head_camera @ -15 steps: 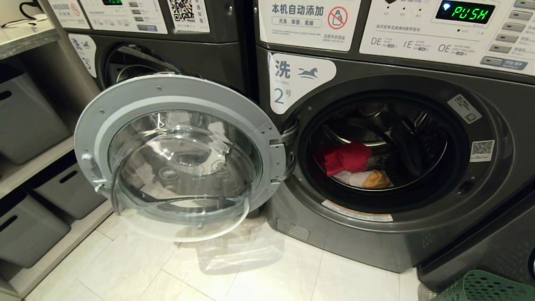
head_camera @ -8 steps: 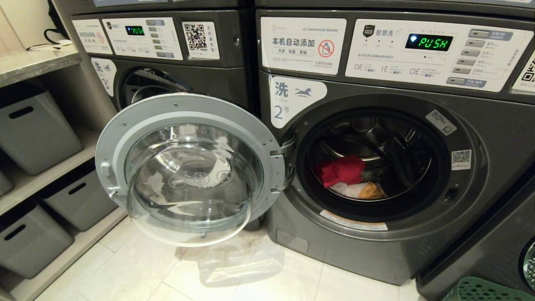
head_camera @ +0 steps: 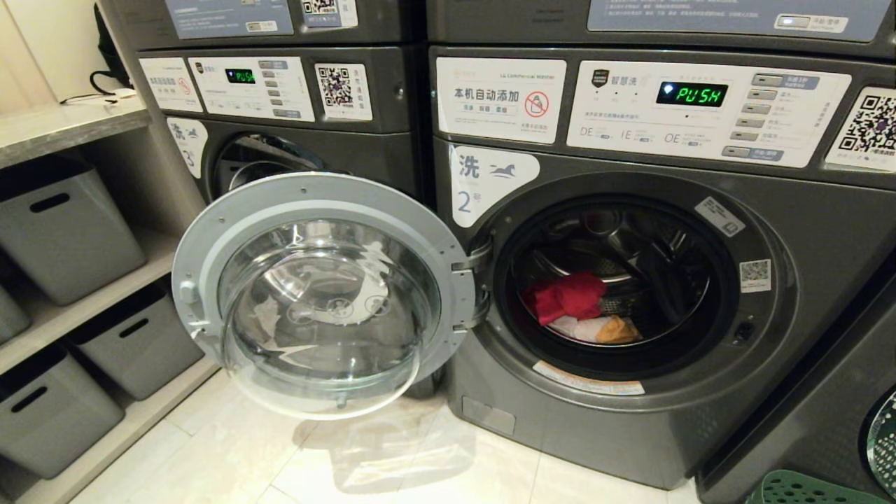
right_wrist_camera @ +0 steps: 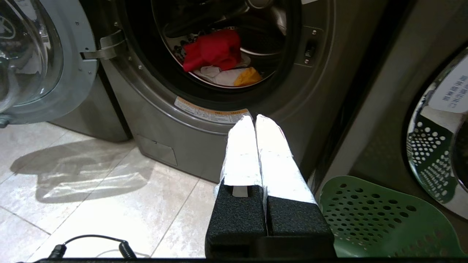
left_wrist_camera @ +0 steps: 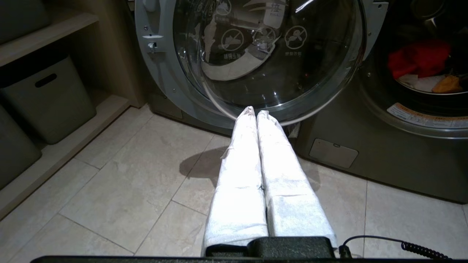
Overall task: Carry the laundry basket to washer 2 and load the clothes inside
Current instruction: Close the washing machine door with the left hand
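Note:
Washer 2 [head_camera: 770,364] stands straight ahead, its round glass door [head_camera: 322,297] swung wide open to the left. The clothes [head_camera: 570,297] lie in the drum: a red piece on top, white and yellow-orange ones under it; they also show as the clothes [right_wrist_camera: 215,51] and clothes [left_wrist_camera: 420,58]. The green laundry basket [head_camera: 805,490] sits on the floor at the lower right, the same basket [right_wrist_camera: 380,219] next to my right gripper. My left gripper [left_wrist_camera: 256,111] is shut and empty, low before the door. The right gripper [right_wrist_camera: 255,118] is shut and empty before the washer's base.
Washer 3 [head_camera: 294,147] stands behind the open door on the left. Grey storage bins [head_camera: 66,231] fill wooden shelves along the left wall. Another machine [head_camera: 840,406] with a chrome-ringed door [right_wrist_camera: 437,138] stands at the right. Pale floor tiles [head_camera: 280,462] lie under the door.
The whole view has slid downward and shrunk a little as the camera rose and tilted up; more of the control panels shows. Nothing in the scene has moved.

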Controlling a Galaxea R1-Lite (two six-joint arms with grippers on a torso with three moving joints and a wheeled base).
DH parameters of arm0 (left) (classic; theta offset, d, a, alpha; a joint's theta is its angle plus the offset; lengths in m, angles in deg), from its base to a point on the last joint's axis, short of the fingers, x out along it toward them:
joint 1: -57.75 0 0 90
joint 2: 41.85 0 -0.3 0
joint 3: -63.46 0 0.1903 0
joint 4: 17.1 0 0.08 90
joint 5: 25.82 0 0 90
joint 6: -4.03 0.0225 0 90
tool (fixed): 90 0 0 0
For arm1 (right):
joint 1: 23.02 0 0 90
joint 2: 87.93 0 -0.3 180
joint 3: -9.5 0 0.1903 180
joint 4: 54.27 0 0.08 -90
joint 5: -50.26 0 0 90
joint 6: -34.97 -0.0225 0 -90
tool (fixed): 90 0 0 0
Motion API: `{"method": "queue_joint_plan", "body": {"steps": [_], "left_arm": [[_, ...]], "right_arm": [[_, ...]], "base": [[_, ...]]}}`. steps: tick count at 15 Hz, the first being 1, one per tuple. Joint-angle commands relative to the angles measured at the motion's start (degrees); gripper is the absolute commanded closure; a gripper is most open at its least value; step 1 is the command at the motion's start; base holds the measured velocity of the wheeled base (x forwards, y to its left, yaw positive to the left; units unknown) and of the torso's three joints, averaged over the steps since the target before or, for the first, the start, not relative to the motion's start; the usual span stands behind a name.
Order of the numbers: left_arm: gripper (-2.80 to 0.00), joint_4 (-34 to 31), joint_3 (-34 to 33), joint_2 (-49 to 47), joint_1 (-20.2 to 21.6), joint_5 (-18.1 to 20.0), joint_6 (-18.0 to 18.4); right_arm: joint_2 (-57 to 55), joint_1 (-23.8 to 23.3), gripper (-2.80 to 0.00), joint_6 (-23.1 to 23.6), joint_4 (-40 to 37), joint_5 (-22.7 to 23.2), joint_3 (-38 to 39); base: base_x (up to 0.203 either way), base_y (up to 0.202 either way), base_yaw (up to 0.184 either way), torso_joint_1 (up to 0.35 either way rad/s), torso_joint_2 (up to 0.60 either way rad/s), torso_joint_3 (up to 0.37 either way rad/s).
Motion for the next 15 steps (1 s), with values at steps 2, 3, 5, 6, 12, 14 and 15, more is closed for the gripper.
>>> {"method": "queue_joint_plan", "body": {"steps": [2, 3, 5, 6, 12, 14, 15], "left_arm": [[0.00, 0.01, 0.00, 0.01, 0.00, 0.00, -0.11], [0.00, 0.01, 0.00, 0.01, 0.00, 0.00, -0.11], [0.00, 0.01, 0.00, 0.01, 0.00, 0.00, -0.11], [0.00, 0.01, 0.00, 0.01, 0.00, 0.00, -0.11], [0.00, 0.01, 0.00, 0.01, 0.00, 0.00, -0.11], [0.00, 0.01, 0.00, 0.01, 0.00, 0.00, -0.11], [0.00, 0.01, 0.00, 0.01, 0.00, 0.00, -0.11]], "right_arm": [[-0.11, 0.00, 0.00, -0.12, 0.00, -0.02, 0.00], [-0.11, 0.00, 0.00, -0.20, 0.00, -0.02, 0.00], [-0.11, 0.00, 0.00, -0.38, 0.00, -0.20, 0.00], [-0.11, 0.00, 0.00, -0.38, 0.00, -0.20, 0.00], [-0.11, 0.00, 0.00, -0.64, 0.00, -0.29, 0.00], [-0.11, 0.00, 0.00, -0.67, 0.00, -0.23, 0.00], [-0.11, 0.00, 0.00, -0.73, 0.00, -0.20, 0.00]], "base": [[0.001, 0.003, -0.050, 0.001, 0.00, 0.004], [0.004, 0.007, -0.158, 0.009, 0.00, 0.006], [-0.002, 0.005, -0.175, 0.001, 0.00, 0.007], [-0.001, 0.005, -0.168, 0.007, 0.00, -0.006], [-0.001, 0.009, -0.171, 0.002, 0.00, 0.004], [0.001, 0.003, -0.134, 0.001, 0.00, 0.005], [-0.002, 0.005, -0.076, 0.006, 0.00, 0.005]]}}
